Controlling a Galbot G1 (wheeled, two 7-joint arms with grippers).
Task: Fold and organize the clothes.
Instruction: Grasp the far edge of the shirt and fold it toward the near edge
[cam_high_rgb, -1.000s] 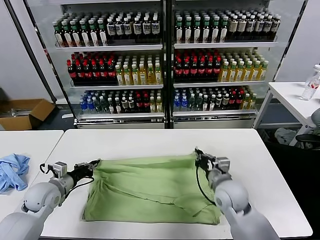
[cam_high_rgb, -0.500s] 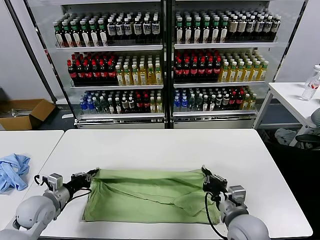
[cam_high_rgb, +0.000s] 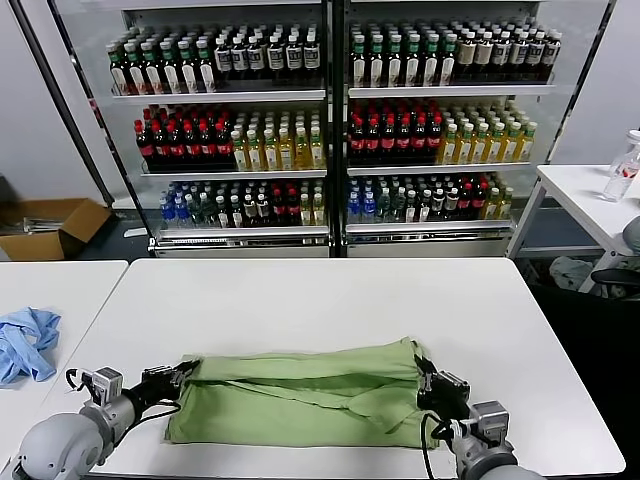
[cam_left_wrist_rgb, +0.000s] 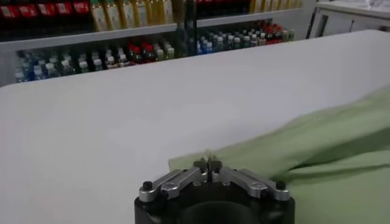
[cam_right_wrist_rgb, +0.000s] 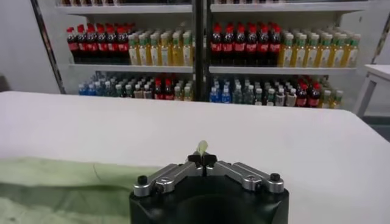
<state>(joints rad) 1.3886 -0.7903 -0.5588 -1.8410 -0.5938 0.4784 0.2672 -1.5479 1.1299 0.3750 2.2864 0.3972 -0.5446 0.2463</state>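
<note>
The light green polo shirt lies on the white table near its front edge, folded into a long band. My left gripper is shut on the shirt's far left corner; in the left wrist view a bit of green fabric is pinched between the jaws. My right gripper is shut on the shirt's far right corner; in the right wrist view a green tip sticks out of the closed jaws. Collar, buttons and print are hidden.
A light blue garment lies on the side table at the left. Drink coolers full of bottles stand behind the table. Another white table with a bottle is at the right. A cardboard box sits on the floor.
Both grippers have pulled the shirt's far edge toward the table's front edge, folding it over the near half. The shirt has become a narrower band.
</note>
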